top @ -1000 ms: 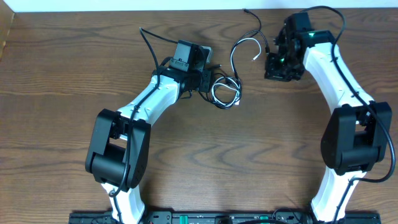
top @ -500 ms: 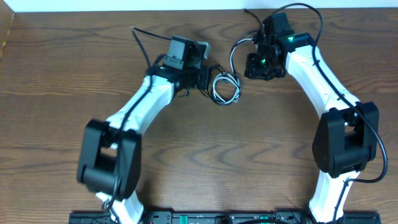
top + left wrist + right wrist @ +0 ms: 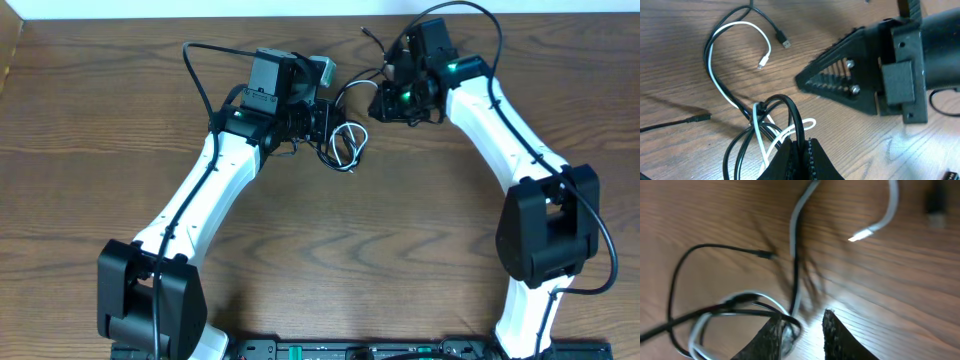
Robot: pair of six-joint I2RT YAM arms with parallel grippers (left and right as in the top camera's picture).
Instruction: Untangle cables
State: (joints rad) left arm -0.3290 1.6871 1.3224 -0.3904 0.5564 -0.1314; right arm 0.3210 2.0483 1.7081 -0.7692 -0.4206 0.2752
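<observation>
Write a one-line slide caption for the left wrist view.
Left gripper pinches the tangled black cable; right gripper hovers nearby over the wooden table.

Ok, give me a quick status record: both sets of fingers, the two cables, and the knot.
left fingers: shut on the tangle, only a black strand pinched
right fingers: open, near the tangle, nothing gripped
white cable: free plug end hanging above the table
black cable: looped with the white one at the tangle, plug end free
task: cables not yet separated
</observation>
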